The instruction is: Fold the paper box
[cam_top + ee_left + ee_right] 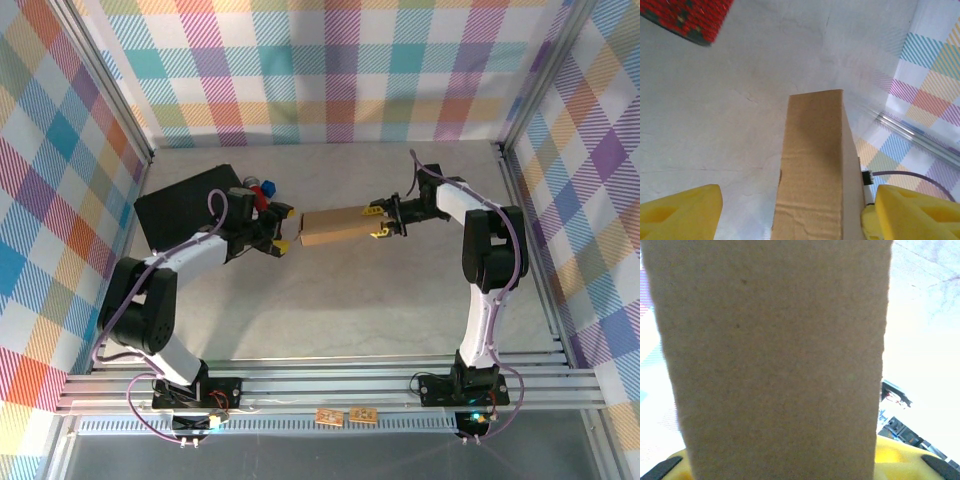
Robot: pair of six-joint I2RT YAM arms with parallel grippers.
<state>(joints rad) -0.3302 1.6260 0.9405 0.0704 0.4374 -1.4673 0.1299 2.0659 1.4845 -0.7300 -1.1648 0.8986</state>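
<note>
The paper box [335, 226] is a folded brown cardboard block held off the table, lying lengthwise between the two arms. My right gripper [381, 222] clamps its right end, one yellow finger on each side. In the right wrist view the cardboard face [775, 360] sits right against the camera, with the gripper [785, 467] showing as yellow finger edges at the bottom corners. My left gripper [285, 234] is at the box's left end. In the left wrist view its fingers [685, 212] stand wide apart either side of the box [812, 165], clear of it on the left.
A black case [190, 205] lies at the back left, with red and blue items [263, 190] beside it. A red patterned object [690, 17] sits above the left gripper's view. Plaid walls enclose the table. Two small cardboard pieces [345, 415] rest on the front rail.
</note>
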